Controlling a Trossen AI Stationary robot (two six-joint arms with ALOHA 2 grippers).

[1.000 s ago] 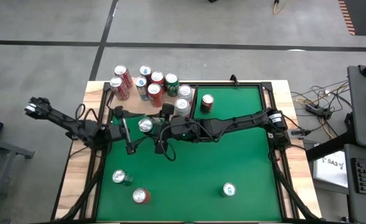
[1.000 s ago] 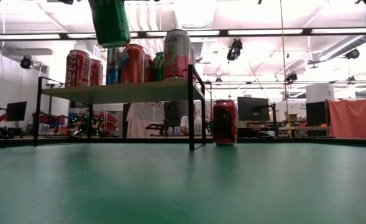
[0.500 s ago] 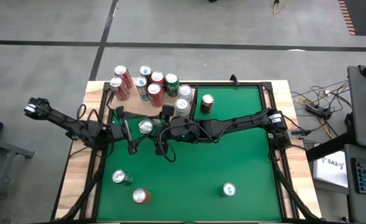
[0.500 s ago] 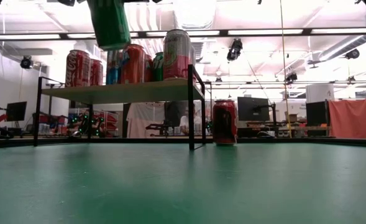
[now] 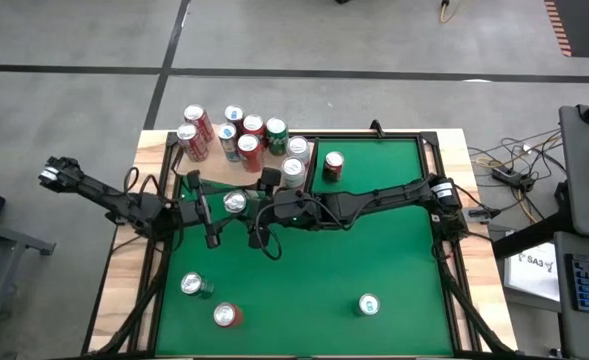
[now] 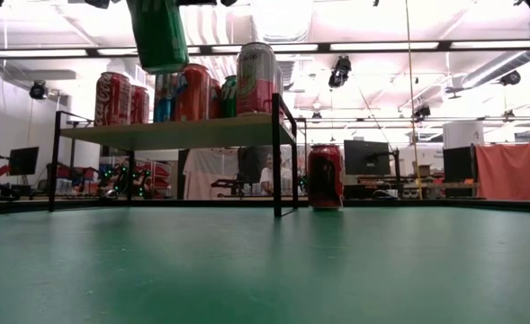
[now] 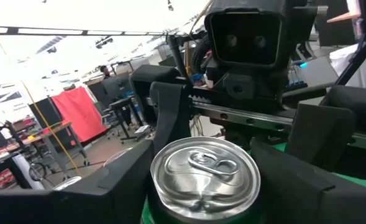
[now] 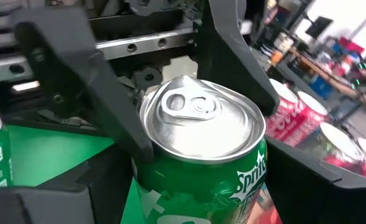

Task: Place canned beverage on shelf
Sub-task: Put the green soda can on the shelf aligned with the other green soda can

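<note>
Green bench (image 5: 374, 250) w/ shelf (image 5: 164, 150) at far left, already crowded w/ cans (image 5: 236, 134); one red can (image 5: 333, 166) stood beside it. Green Sprite can (image 5: 235, 203) was up in air btw. left end effector (image 5: 214, 212) and right end effector (image 5: 256, 212); right one held it, left one's fingers stood close on both sides, grip unclear.

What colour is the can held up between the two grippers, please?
Green, a Sprite can; clearest in the right wrist view.

Nine cans (image 5: 253, 127) are carried upright on the shelf (image 6: 179, 132); four more cans (image 5: 368, 304) are stood on the green bench (image 5: 374, 250).
</note>
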